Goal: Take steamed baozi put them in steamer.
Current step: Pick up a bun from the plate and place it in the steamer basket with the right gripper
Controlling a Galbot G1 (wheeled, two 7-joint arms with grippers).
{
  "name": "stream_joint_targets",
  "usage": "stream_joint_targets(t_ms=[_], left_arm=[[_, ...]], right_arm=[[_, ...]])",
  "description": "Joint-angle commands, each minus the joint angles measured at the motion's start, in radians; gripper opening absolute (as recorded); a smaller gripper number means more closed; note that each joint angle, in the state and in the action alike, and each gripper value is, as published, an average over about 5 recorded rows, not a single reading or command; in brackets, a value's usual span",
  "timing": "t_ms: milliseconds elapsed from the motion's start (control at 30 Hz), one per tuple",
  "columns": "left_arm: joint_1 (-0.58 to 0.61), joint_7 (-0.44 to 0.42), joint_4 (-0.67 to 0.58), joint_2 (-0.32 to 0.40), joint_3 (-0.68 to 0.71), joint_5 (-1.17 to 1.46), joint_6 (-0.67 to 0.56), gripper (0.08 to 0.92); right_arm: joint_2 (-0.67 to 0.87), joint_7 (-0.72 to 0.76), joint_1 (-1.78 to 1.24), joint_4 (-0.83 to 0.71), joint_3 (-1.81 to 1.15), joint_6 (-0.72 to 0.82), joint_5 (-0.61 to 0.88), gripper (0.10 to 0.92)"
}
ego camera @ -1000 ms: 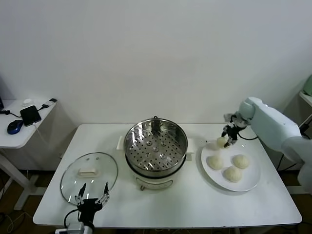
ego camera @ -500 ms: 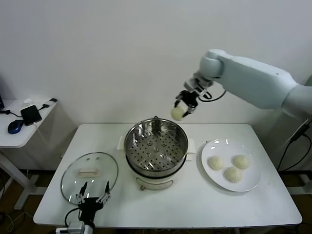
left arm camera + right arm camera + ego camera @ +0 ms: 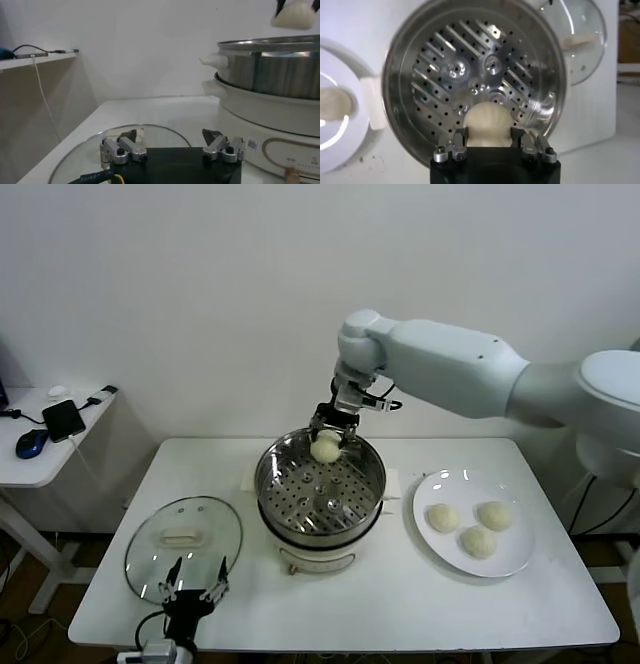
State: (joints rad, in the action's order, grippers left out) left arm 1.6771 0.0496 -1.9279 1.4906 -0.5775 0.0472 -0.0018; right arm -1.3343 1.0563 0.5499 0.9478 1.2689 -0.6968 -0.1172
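White wall is filling the background behind a white table [image 3: 380, 604], and a side desk at nine o'clock is carrying a phone [image 3: 62, 420] and a blue mouse [image 3: 31, 443]. Reaching in from three o'clock, the right arm is stretching across the upper scene, its forearm running level, then bending down at the wrist so that the right gripper [image 3: 327, 446] is pointing straight down over the far rim of the steamer [image 3: 320, 484]. Its jaws are clamping one baozi [image 3: 325, 450], which is hanging well above the perforated tray [image 3: 470, 75] without touching it; the right wrist view is showing the bun [image 3: 487, 125] pinched between the two fingers [image 3: 456, 142]. At the table's centre the steamer is sitting on its white base. At three o'clock the white plate [image 3: 510, 559] is bearing three more buns [image 3: 478, 541], close together. At seven o'clock the glass lid [image 3: 183, 544] is lying flat. Beside the lid's near edge, at the table's front, the left gripper [image 3: 190, 589] is hovering idle, its fingers spread wide and holding nothing.
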Motion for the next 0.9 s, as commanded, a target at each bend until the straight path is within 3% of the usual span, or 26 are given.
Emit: stream_joint_targets(t_ms=[33,400,600,733,900], left_arm=[[0.001,0.001,0.004,-0.001,-0.003,0.000,-0.003,0.823],[0.003,0.003,0.005,-0.003,-0.009,0.001,-0.009,0.823],[0.003,0.005,0.003,-0.002,-0.010,0.001,-0.010,0.823],[0.005,0.006,-0.001,0.000,-0.009,0.001,-0.010,0.823],[0.013,0.005,-0.008,0.003,-0.007,-0.003,-0.011,0.823]], right_arm=[[-0.065,-0.049,-0.132,-0.161,-0.075,-0.122,-0.180,0.585],[-0.116,-0.075,-0.190,-0.263,-0.141,-0.131,-0.247,0.609],[-0.112,-0.107,-0.187,-0.251,-0.141,-0.139,-0.218,0.721],[-0.072,-0.078,-0.123,-0.158,-0.109,-0.130,-0.100,0.807],[0.007,0.048,0.063,-0.049,0.018,-0.101,0.206,0.822]])
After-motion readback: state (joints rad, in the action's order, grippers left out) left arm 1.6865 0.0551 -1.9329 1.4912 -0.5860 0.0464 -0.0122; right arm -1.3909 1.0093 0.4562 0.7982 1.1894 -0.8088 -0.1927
